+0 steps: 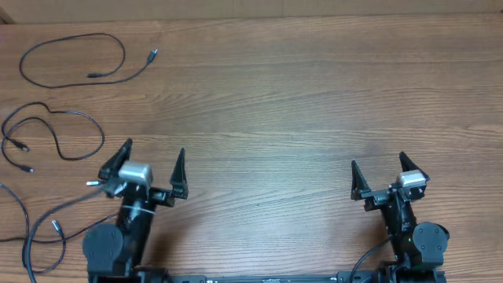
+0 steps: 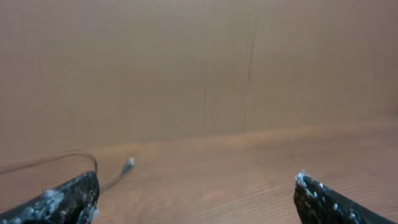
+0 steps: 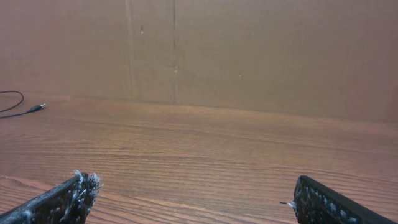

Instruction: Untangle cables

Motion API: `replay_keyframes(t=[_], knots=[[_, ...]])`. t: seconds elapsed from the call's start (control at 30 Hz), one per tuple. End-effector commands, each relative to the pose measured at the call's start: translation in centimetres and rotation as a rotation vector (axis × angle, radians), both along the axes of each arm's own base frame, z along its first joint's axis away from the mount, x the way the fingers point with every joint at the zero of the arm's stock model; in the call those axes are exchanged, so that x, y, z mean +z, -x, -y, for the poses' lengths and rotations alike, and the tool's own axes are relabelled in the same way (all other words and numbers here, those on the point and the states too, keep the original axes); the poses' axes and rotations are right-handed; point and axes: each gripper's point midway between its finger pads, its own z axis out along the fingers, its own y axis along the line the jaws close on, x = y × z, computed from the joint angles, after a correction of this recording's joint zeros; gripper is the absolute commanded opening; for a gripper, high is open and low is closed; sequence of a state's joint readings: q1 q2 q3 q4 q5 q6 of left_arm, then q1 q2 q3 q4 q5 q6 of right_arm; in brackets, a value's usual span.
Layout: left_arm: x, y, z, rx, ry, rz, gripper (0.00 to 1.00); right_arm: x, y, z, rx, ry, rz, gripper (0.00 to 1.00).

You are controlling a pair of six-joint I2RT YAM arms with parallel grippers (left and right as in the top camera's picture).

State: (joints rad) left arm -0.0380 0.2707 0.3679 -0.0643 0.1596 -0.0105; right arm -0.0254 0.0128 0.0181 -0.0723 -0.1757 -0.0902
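Black cables [image 1: 123, 51] — loose, wooden table [image 1: 275, 94]

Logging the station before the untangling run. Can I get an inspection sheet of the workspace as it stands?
Surface: wooden table, no spills seen.
Job's things: three black cables at the left, lying as loose loops: upper cable, middle cable, lower cable, which runs off the edge of view.
Clutter: nothing seen.
Grippers: left gripper and right gripper open, empty, clear of the cables.
Cables: arm wire at the right arm's base.
Surroundings: brown panel wall behind the table.
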Motion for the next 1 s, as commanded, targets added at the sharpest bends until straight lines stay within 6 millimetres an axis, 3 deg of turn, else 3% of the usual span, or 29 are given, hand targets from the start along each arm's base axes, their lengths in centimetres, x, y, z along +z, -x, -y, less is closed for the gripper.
replay_keyframes(t=[0.0, 0.33, 0.57, 0.73, 0.8, 0.97], knots=[[-1.7, 0.4, -0.1, 0.006, -0.032, 0.051, 1.0, -0.2, 0.0, 0.0, 0.002, 0.005, 0.005, 1.0], [-5.8, 0.5, -1.1, 0.067, -0.033, 0.086, 1.0, -0.2, 0.0, 0.0, 0.002, 0.005, 0.005, 1.0], [-7.2, 0.2, -1.5, 0.088, -0.031, 0.089, 0.99, -0.2, 0.0, 0.0, 0.002, 0.005, 0.005, 1.0], [-9.3, -0.1, -3.4, 0.199, -0.017, -0.001, 1.0, -0.2, 0.0, 0.0, 0.002, 0.005, 0.005, 1.0], [-11.8, 0.1, -5.7, 0.332, 0.088, -0.104, 0.99, -0.2, 0.0, 0.0, 0.002, 0.005, 0.005, 1.0], [-11.5, 0.2, -5.9, 0.348, 0.059, -0.093, 1.0, -0.2, 0.0, 0.0, 0.002, 0.005, 0.005, 1.0]])
